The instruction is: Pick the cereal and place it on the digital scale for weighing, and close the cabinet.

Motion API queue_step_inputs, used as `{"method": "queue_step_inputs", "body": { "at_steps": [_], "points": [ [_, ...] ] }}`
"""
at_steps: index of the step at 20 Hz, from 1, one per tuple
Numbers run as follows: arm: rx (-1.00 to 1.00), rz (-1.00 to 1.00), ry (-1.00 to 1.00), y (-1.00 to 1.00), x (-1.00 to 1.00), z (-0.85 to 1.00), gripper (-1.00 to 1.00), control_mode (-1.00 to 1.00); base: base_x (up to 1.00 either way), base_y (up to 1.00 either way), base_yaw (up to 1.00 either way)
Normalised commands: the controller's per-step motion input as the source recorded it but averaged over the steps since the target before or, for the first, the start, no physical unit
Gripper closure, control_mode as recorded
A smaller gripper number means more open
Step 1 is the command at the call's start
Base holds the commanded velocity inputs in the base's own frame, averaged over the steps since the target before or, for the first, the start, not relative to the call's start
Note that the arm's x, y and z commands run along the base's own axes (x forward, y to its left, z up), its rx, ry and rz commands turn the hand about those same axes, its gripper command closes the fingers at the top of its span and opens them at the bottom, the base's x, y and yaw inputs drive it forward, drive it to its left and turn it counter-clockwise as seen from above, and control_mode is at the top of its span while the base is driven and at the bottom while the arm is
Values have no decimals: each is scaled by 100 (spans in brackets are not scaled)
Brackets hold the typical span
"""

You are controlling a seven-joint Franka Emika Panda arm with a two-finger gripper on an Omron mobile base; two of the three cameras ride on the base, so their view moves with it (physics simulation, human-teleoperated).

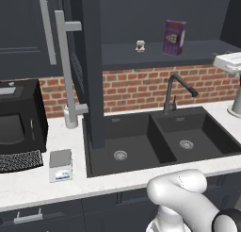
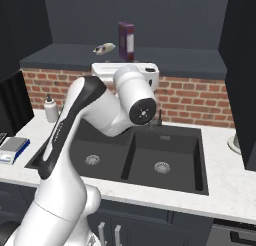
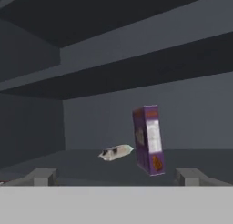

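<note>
Cereal (image 3: 148, 139) stands upright on the cabinet (image 1: 89, 61) shelf ahead of the claw (image 3: 116, 176), a little to its right, with a small wrapped packet lying beside it. Claw is released, fingertips wide; centre on the box, clear of the packet, before clenching.

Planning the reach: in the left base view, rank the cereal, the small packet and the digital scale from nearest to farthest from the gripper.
1. Cereal, on the cabinet shelf, just ahead of the gripper.
2. Packet, farther along the shelf.
3. Digital scale, down on the counter.
</note>
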Motion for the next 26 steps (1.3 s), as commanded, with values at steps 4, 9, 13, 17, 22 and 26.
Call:
{"method": "queue_step_inputs", "body": {
  "at_steps": [4,9,13,17,22,26],
  "points": [
    [0,0,8,0,41,0,-100,-100,0,0,0],
    [0,0,6,0,39,0,-100,-100,0,0,0],
    [0,0,0,0,29,7,-100,-100,0,0,0],
    [0,0,1,0,31,1,-100,-100,0,0,0],
    [0,0,0,0,24,0,-100,-100,0,0,0],
    [0,0,0,-10,19,0,-100,-100,0,0,0]
  ]
}}
